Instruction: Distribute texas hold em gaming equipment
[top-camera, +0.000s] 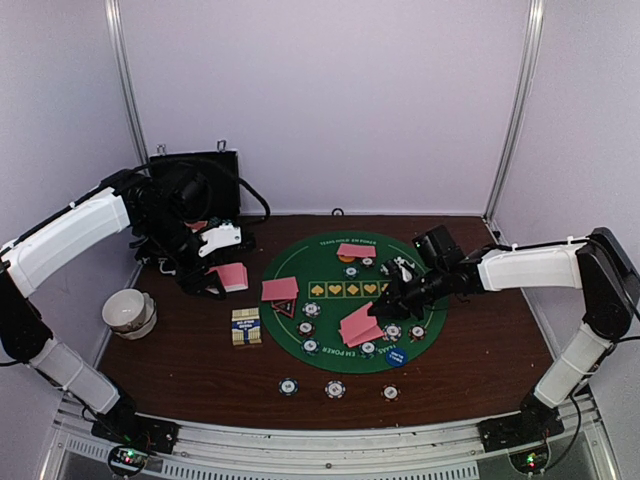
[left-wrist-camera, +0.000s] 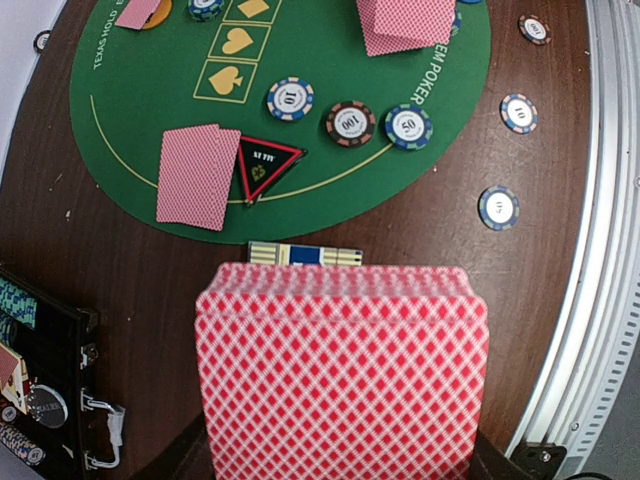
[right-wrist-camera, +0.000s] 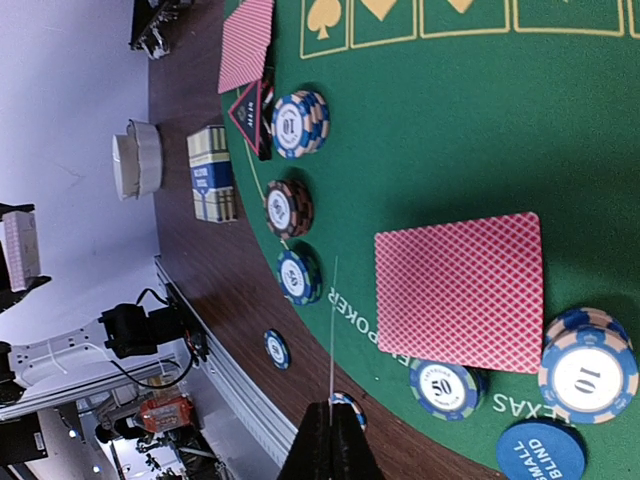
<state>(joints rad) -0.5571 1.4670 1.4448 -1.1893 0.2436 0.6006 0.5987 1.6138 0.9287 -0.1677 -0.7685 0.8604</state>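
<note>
Far left on the bench sits a white bowl (top-camera: 128, 310), with an open black case (top-camera: 195, 175) behind it by the wall. The left hand (top-camera: 215, 282) hangs just in front of the case, grasping a deck (left-wrist-camera: 340, 370) of red-backed cards so broad that it hides the fingers from the wrist view. A striped card box (top-camera: 246, 326) lies between that hand and the green mat (top-camera: 300, 262).

On the mat I count three small piles of cards: the left pile (top-camera: 280, 289), the back pile (top-camera: 356, 251) and the right pile (top-camera: 360, 326). One triangle marker (top-camera: 284, 307) lies just beside the left pile, with three chips (left-wrist-camera: 350, 123) in a row next to it. One orange disc (top-camera: 347, 258) peeks from under the back pile. The right hand (right-wrist-camera: 330, 440) is clenched on a card above the mat's near edge, close by the right pile. One blue disc (top-camera: 397, 355) lies there too. Three more chips (top-camera: 334, 389) sit on bare wood in front of the mat.
</note>
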